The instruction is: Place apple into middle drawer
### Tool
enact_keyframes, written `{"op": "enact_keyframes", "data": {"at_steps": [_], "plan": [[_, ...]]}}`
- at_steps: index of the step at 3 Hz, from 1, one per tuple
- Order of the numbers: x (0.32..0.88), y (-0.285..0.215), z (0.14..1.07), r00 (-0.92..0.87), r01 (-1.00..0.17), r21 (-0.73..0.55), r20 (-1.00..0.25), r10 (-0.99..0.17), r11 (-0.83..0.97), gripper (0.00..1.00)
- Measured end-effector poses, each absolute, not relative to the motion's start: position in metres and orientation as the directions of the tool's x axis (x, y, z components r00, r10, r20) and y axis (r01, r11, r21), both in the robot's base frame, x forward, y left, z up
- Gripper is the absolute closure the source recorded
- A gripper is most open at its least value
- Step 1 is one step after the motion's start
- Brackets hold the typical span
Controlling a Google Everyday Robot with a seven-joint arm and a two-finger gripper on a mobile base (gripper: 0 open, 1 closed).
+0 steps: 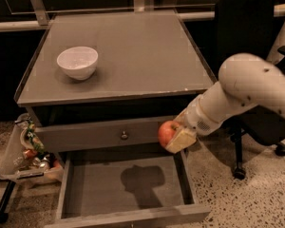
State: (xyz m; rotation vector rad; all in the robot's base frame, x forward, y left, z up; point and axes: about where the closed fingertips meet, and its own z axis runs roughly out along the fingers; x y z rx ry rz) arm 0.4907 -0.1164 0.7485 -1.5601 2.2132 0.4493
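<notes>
The red-orange apple (167, 132) is held in my gripper (175, 137), whose pale fingers (181, 140) are shut around it. It hangs in front of the closed drawer front with the small knob (124, 135), above the right rear part of the open middle drawer (128, 186). The drawer is pulled out and its flat grey floor is bare, with my arm's shadow on it. My white arm (237, 91) reaches in from the right.
A white bowl (78, 62) stands on the grey cabinet top (133, 51) at the left. A clear bin of mixed items (28, 151) sits left of the drawers. A black office chair (247, 42) stands behind my arm on the right.
</notes>
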Motion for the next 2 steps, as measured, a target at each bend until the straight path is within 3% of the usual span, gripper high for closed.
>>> {"op": "enact_keyframes", "data": {"at_steps": [2], "plan": [[0.472, -0.057, 0.622, -0.432, -0.9, 0.219, -0.561, -0.706, 0.378, 1.0]]}}
